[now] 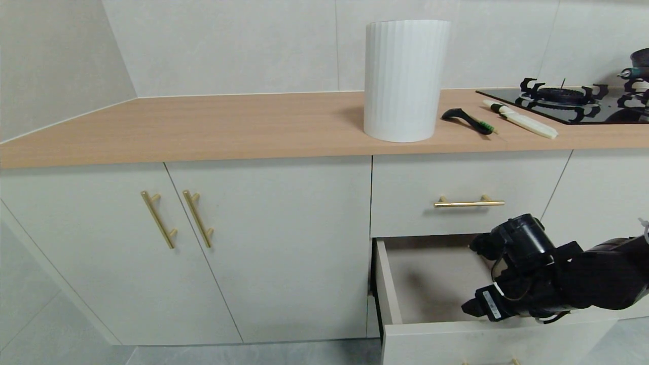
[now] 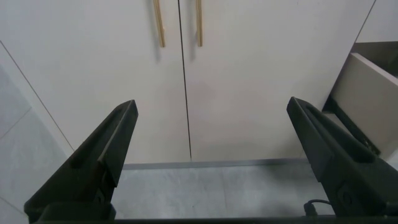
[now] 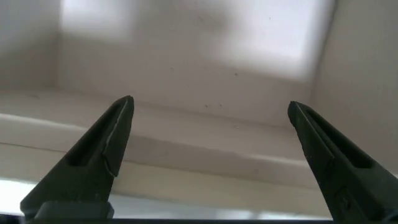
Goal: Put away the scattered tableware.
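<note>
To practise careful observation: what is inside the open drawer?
The open drawer shows a bare floor, with the right gripper open over it. Its right part is hidden behind that gripper.

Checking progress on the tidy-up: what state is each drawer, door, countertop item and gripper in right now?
Lower drawer: pulled open.
Upper drawer: shut.
Cabinet doors: both shut.
White ribbed canister: upright on the counter.
Black-handled peeler: lying flat on the counter.
White utensil: lying flat on the counter.
Left gripper: open, holding nothing.
Right gripper: open, holding nothing, at the open drawer.
</note>
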Robot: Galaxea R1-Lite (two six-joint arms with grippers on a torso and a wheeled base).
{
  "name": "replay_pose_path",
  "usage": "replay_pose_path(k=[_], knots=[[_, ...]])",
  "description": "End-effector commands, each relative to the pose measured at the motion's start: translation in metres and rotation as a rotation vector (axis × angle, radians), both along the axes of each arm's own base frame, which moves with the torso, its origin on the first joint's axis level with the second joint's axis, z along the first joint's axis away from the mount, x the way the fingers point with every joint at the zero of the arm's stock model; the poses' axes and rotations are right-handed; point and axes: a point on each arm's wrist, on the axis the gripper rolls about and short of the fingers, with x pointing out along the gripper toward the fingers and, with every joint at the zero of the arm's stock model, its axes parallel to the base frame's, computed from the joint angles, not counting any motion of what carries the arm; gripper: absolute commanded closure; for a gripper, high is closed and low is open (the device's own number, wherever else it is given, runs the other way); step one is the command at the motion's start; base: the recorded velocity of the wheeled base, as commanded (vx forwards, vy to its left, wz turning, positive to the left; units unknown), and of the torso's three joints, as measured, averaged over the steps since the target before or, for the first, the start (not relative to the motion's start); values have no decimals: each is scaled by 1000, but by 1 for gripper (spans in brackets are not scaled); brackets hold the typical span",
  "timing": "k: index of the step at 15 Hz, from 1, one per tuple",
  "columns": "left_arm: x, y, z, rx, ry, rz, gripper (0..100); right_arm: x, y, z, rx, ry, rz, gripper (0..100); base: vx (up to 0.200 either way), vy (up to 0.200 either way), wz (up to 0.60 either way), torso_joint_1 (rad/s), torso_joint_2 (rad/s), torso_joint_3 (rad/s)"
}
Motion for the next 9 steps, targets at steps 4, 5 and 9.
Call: replay_pose_path(k=[4,5,9], knots=[[0,0,0,0,1,0,0,-20,-1,15,-49,51,70,0,0,0,0,0,0,0],[0,0,0,-1,1,0,0,-23,-1,15,-65,74,87,0,0,0,0,0,0,0],[0,0,0,0,1,0,0,-39,1,13,-136,183,177,0,0,0,0,0,0,0]])
